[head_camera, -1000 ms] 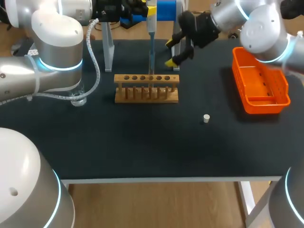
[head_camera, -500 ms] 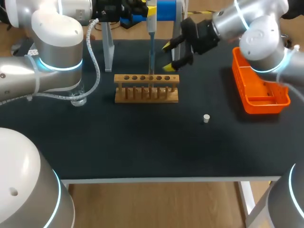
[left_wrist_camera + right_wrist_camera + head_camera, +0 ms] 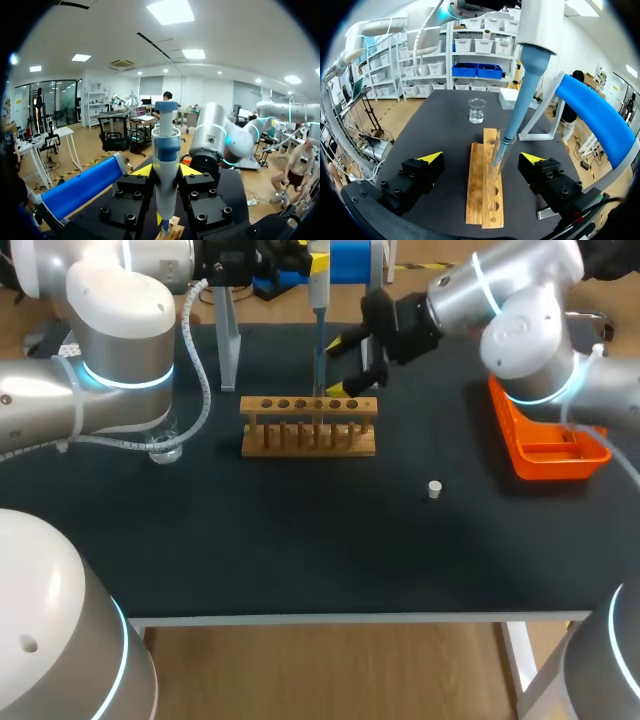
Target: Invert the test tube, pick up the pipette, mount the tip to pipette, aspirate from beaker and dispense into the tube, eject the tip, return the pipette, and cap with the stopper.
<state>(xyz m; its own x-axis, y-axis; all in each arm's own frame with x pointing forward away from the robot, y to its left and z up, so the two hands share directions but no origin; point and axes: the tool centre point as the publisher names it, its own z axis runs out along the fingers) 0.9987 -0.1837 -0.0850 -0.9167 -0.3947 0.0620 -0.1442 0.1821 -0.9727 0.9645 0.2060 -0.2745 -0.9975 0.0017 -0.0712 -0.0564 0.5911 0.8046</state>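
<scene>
the pipette (image 3: 166, 165) is gripped upright between the left jaws and held over the wooden rack (image 3: 310, 427), with its slim tip (image 3: 504, 144) lowered into the mouth of the test tube (image 3: 496, 162), which is stood in one of the rack's holes. the right jaws are spread wide on either side of the tube just above the rack, with neither yellow fingertip (image 3: 431, 157) touching the glass, so nothing is held by them. the beaker (image 3: 476, 110) is set on the tabletop (image 3: 300, 540) well beyond the rack's end on the left arm's side, and the stopper (image 3: 434, 489) is lying apart from the rack, between it and the orange basket (image 3: 545, 450). the dispensing step is judged to be in hand. the tube is expected to be light, stiff, slick and breakable, so it should be taken on its bare upper wall above the rack top, squeezed gently and kept clear of the tip. the stopper is judged small, light and apt to roll, and is best pinched across its sides
</scene>
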